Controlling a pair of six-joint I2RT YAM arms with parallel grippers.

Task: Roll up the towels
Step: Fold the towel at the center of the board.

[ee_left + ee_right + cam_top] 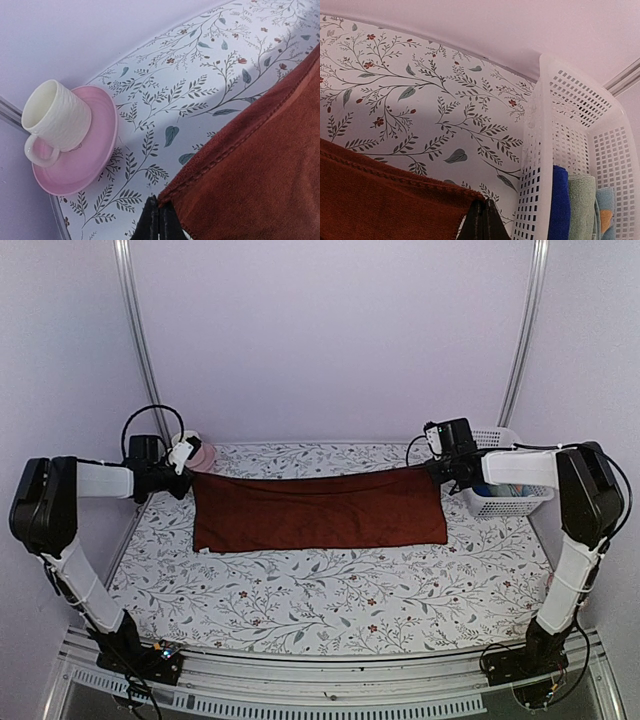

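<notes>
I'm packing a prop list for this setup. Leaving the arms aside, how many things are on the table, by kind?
Towels spread out: 1, the maroon towel
Cloths in the basket: 3, a dark-blue cloth, a green cloth, a light-blue cloth
Baskets: 1
Cups: 1, the white cup
Saucers: 1, the pink saucer
Total: 7

Left arm point(45, 505) and right arm point(590, 495): black joint housings, white link shells, looping black cables near the wrists, black fingers point(150, 225).
</notes>
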